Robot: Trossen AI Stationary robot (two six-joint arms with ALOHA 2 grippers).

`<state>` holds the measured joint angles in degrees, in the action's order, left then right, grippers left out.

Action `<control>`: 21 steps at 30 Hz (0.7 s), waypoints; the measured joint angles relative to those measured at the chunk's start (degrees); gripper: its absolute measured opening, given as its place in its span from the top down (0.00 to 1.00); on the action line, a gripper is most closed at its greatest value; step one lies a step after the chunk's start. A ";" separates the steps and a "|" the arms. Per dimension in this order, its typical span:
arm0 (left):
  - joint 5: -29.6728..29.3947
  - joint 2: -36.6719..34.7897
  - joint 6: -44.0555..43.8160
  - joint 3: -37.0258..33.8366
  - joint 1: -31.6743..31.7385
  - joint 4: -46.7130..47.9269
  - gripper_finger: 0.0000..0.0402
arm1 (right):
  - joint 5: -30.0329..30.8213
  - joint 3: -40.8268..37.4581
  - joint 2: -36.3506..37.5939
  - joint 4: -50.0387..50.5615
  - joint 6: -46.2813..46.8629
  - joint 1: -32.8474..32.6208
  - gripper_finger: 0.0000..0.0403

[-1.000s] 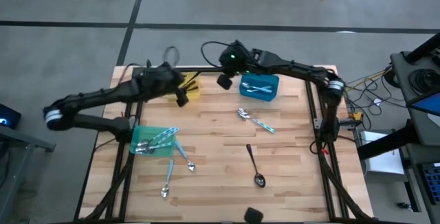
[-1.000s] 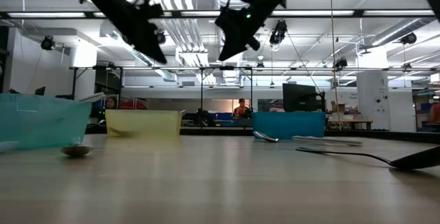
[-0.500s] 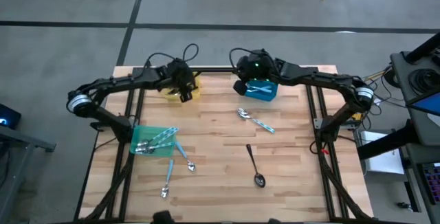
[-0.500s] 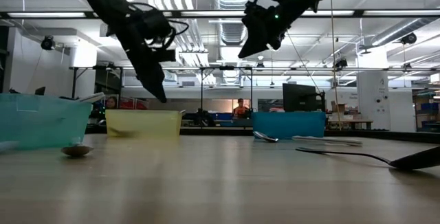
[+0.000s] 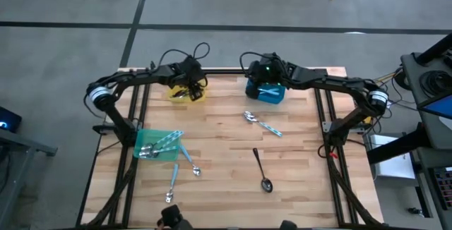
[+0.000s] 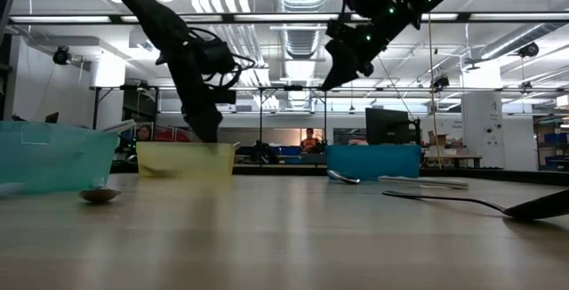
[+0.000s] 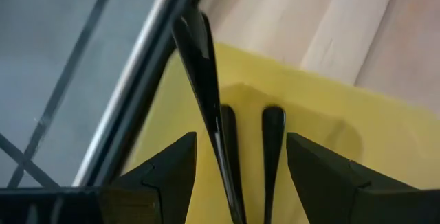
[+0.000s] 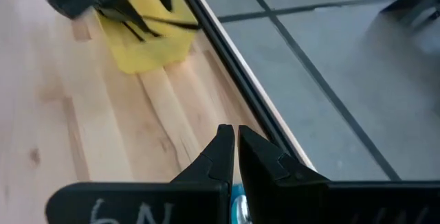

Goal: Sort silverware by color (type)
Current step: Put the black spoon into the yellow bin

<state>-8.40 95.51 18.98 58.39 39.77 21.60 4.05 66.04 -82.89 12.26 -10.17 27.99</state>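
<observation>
The silverware is spread all over the wooden counter [image 5: 219, 138]. Up at the back left, the yellow bin [image 5: 185, 93] has dark utensils [image 7: 227, 148] in it: slim black pieces, one leaning up over the bin's rim, two more lying side by side inside. The blue bin [image 5: 267, 93] at the back middle shows at least one light-blue-handled piece [image 5: 268, 89] in it. The green bin [image 5: 157, 145] on the left edge holds a bunch of silver and blue-handled spoons [image 5: 152, 147], and a couple of them poke out over the rim.

Loose on the counter: one spoon [image 5: 260, 123] near the middle, silver with a light blue handle; a black spoon [image 5: 260, 169] closer to the front, bowl pointing to the front edge; and two more blue-handled spoons [image 5: 180, 170] just in front of the green bin.

The left gripper [image 5: 188, 91] is right over the yellow bin with its fingers [image 7: 165, 176] half open. The leaning black utensil shows between them, but I can't tell whether it touches either finger.

The right gripper [image 8: 234, 157] hangs above the blue bin, clenched tight with the two fingers pressed together and nothing in between.
</observation>
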 joint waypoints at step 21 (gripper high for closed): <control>-1.51 1.68 4.65 0.00 0.48 -2.60 0.49 | 0.04 -3.98 -0.02 -5.30 -2.50 2.01 0.97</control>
<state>-9.92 97.19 23.63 58.39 40.25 19.00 4.10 62.06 -82.91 6.96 -12.67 30.00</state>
